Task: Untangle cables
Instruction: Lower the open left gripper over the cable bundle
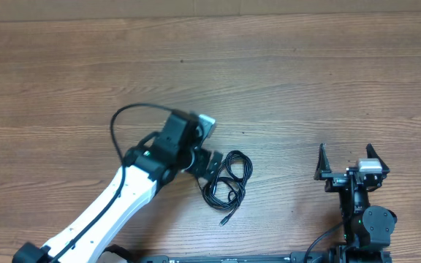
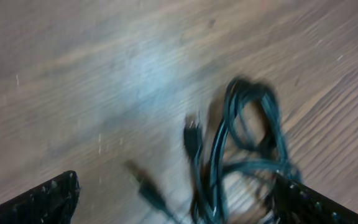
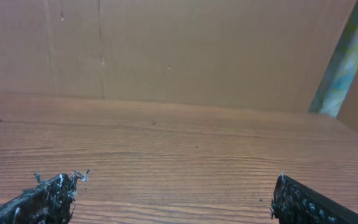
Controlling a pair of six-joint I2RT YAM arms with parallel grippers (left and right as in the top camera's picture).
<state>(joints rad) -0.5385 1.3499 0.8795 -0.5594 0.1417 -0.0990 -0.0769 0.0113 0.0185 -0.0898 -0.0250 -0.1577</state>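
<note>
Wooden table (image 1: 305, 80) is seen under both arms, backed by a cardboard wall (image 3: 197, 50). The left gripper (image 1: 212, 166) is held wide open and nothing is grasped. The cables (image 1: 229, 179), a looped black bundle, are found just ahead of it, nearer its right finger (image 2: 316, 205). The right gripper (image 1: 346, 153) is spread open and empty, well apart from them.

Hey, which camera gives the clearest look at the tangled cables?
Overhead: the cables lie sharp and almost whole on the table. The left wrist view shows them close but blurred; the right wrist view shows none.
</note>
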